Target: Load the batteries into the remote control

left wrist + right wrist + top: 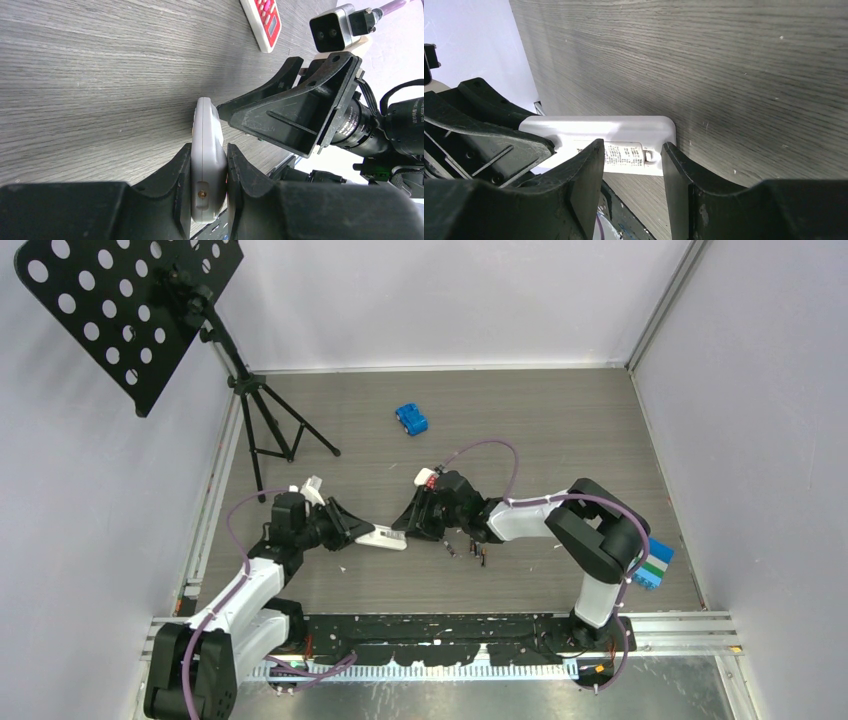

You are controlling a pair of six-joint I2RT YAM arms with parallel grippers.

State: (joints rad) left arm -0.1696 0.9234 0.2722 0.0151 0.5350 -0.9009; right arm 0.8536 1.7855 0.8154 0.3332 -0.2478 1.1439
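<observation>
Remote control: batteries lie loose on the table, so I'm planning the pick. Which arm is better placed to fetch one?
Likely right. The right gripper has partly open jaws around the remote, near the batteries; the left gripper has jaws shut on the remote.

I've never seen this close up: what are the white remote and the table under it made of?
The white remote looks like smooth matte moulded plastic: rounded corners, a printed label. The table shows grey streaky grain, probably wood-look laminate, possibly real wood.
</observation>
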